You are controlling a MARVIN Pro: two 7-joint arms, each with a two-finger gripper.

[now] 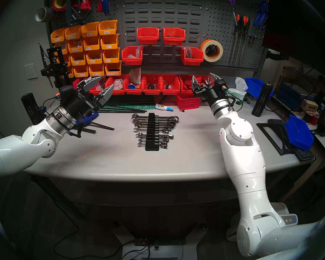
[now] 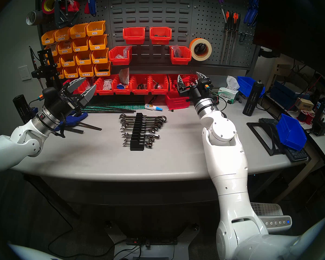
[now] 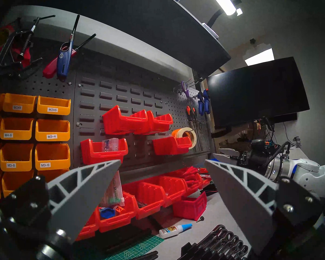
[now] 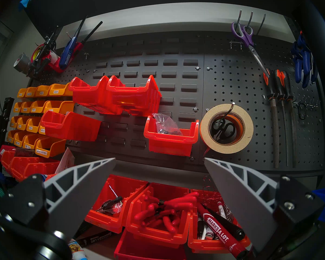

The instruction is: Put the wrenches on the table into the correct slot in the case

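Slim chrome wrenches (image 1: 154, 129) lie slotted across the long, stepped black plastic case (image 1: 152, 132) mid-way on the matte grey table (image 1: 105, 160). The left gripper (image 1: 99, 88) and right gripper (image 1: 204, 78) hover raised above it, ribbed grey fingers spread wide, holding nothing

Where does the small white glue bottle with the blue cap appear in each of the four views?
Head stereo left: glue bottle lies on the table just behind the wrench case, right of centre.
Head stereo right: glue bottle, same place, slightly left of picture centre.
Left wrist: glue bottle, bottom centre, between the tool's fingers.
Right wrist: only its labelled body, bottom left edge.
Shared landmark: the row of red bins behind it.
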